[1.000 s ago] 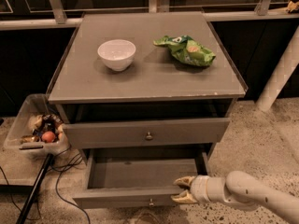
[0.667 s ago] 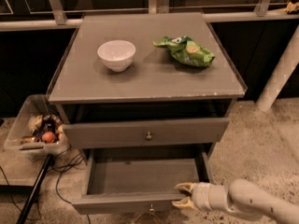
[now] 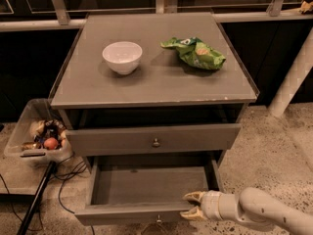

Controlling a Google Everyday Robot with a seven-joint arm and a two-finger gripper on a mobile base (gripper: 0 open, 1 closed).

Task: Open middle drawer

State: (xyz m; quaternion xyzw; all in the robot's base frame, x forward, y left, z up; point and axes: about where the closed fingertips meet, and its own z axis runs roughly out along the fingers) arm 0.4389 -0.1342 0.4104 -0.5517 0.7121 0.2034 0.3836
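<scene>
Nearest you, the hand [image 3: 185,205] sits at the right front corner of the middle drawer [image 3: 146,185]. Its two pale fingers [image 3: 194,196] are spread apart and released, one above the drawer's inner corner and the other by the front panel. The middle drawer is pulled well out of the table [image 3: 161,84], so you can see its shallow grey floor and its small knob [image 3: 158,221] on the front edge. Above it, the taller drawer [image 3: 117,141] juts out only a little. A clear bin [image 3: 34,136] of odds and ends stands on the floor to the left. On the table are a white bowl [image 3: 122,57] on the left and a green bag [image 3: 194,53] on the right, well apart.
</scene>
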